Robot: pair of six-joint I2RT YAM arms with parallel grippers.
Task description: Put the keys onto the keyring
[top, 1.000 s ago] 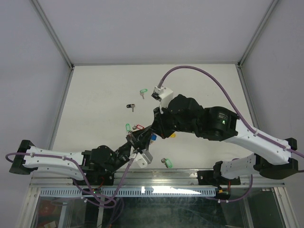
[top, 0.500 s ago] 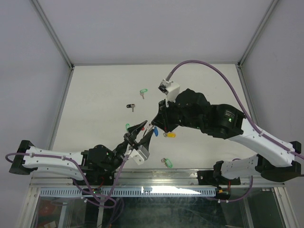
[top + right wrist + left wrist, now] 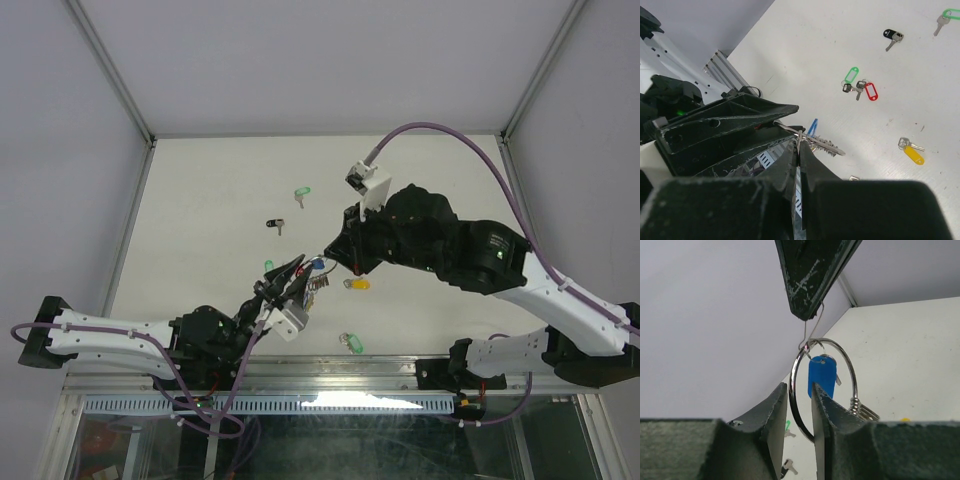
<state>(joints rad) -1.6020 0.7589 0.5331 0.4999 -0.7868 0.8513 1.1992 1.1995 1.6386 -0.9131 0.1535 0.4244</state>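
Keyring point(image 3: 855, 380) mostly hidden behind the fingers in the right wrist view, its keys point(image 3: 863, 411) half cut off by a left finger. Left gripper point(image 3: 799, 385) slightly apart, the keyring's lower arc in the gap (contact unclear). Right gripper point(image 3: 799, 142) pinched together on its wire just above, blue tag point(image 3: 821, 375) hanging inside.

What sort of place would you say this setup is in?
Probably a robotics lab test cell: a white table boxed in by plain walls on aluminium framing, two arms bolted at its near edge, and tagged keys scattered about.
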